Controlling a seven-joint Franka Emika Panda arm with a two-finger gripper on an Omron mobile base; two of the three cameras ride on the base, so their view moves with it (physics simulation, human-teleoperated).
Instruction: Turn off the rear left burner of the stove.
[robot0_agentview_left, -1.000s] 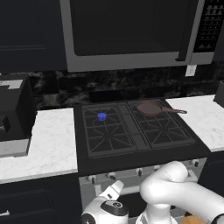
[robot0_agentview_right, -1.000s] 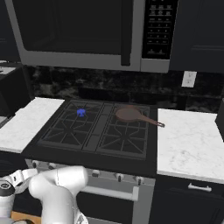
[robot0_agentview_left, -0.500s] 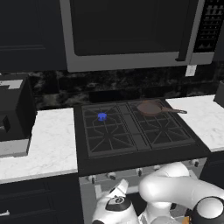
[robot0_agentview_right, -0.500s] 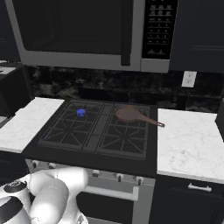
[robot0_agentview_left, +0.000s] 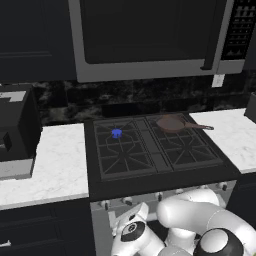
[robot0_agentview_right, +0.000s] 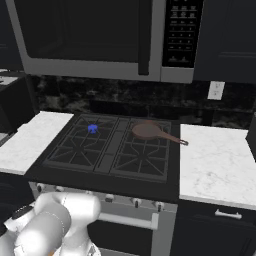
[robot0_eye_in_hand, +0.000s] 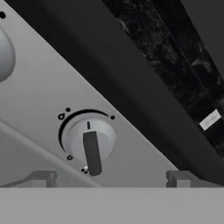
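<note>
Left base view: the rear left burner (robot0_agentview_left: 116, 133) shows a blue flame at 10 o'clock on the stove (robot0_agentview_left: 155, 150); a brown frying pan (robot0_agentview_left: 172, 123) sits at 1 o'clock.

Right base view: same burner lit (flame small); white countertop (robot0_agentview_right: 215, 162) at 3 o'clock.

Hand view: the gripper (robot0_eye_in_hand: 107, 179) faces a silver knob (robot0_eye_in_hand: 89, 140), fingertips (robot0_eye_in_hand: 41, 177) set wide, well apart, touching nothing.
</note>
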